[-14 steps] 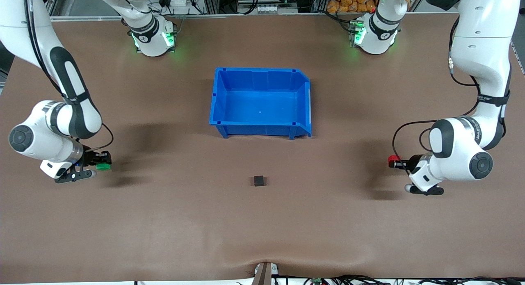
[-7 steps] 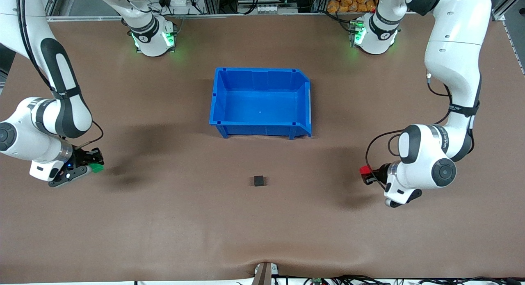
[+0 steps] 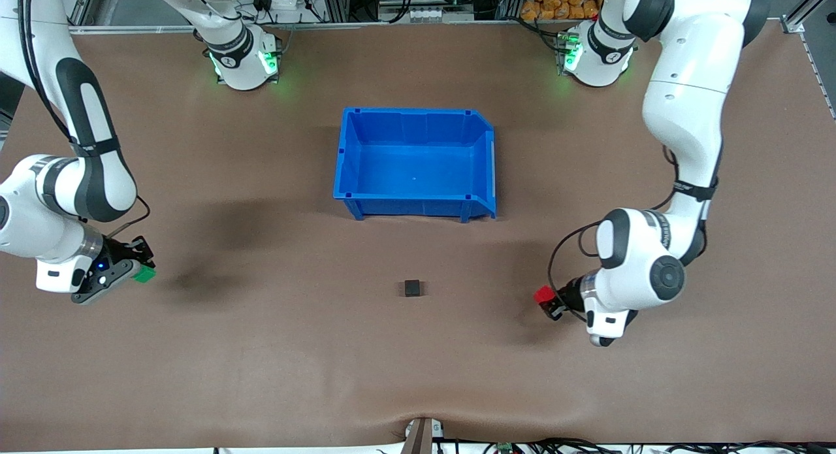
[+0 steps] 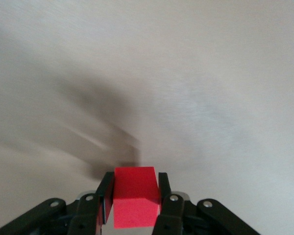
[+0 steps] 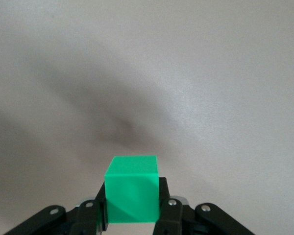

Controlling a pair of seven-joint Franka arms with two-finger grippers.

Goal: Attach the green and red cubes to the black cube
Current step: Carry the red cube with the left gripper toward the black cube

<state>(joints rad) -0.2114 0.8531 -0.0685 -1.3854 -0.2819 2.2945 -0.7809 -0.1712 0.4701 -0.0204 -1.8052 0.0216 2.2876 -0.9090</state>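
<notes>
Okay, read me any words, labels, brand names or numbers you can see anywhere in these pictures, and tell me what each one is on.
No text can be read for certain.
Strap on the left arm: small white print, too small to read.
Round marks on the two arm bases: symbols, not legible words.
Blue bin, black cube, red cube, green cube: no markings visible.

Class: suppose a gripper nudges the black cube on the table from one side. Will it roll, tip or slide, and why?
The black cube sits flat on the brown table, so it would probably slide, not roll. It looks as low as it is wide, so tipping seems unlikely. Being small, it is probably light and may skid away when touched.
</notes>
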